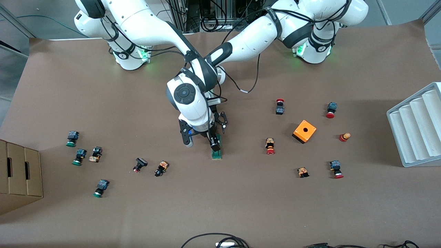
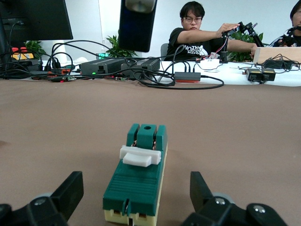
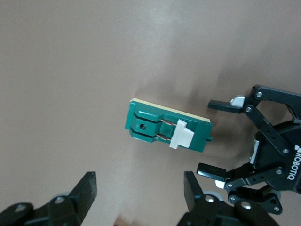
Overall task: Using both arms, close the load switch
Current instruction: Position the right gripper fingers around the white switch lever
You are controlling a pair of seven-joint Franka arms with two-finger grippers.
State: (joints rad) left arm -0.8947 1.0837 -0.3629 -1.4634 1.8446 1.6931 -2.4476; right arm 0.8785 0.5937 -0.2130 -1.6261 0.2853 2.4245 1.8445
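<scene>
Nearest the front camera, along the table's (image 1: 220, 213) front edge, we note bare brown paper and a few black cables. Farther in, small push buttons (image 1: 97, 188) lie scattered toward the right arm's end, where a cardboard box (image 1: 20, 174) sits at the table's edge. More push buttons lie toward the left arm's end, with an orange box (image 1: 304, 131) among them and a white ridged tray (image 1: 417, 124) at that edge.

Mid-table we find the load switch (image 1: 216, 151), a narrow dark-green block lying flat on a cream base. Its white lever (image 2: 138, 156) lies across the top, nearer the end away from the round hole.

Right gripper (image 3: 136, 188): over the switch, fingers spread, nothing between them, not touching the block as far as we can see.

Left gripper (image 2: 134, 190): low at the table, just beside the switch's end farthest from the front camera, fingers (image 3: 225, 105) spread wide, flanking that end without contact.

Both arms reach in from their bases at the table's back edge and cross over mid-table.
</scene>
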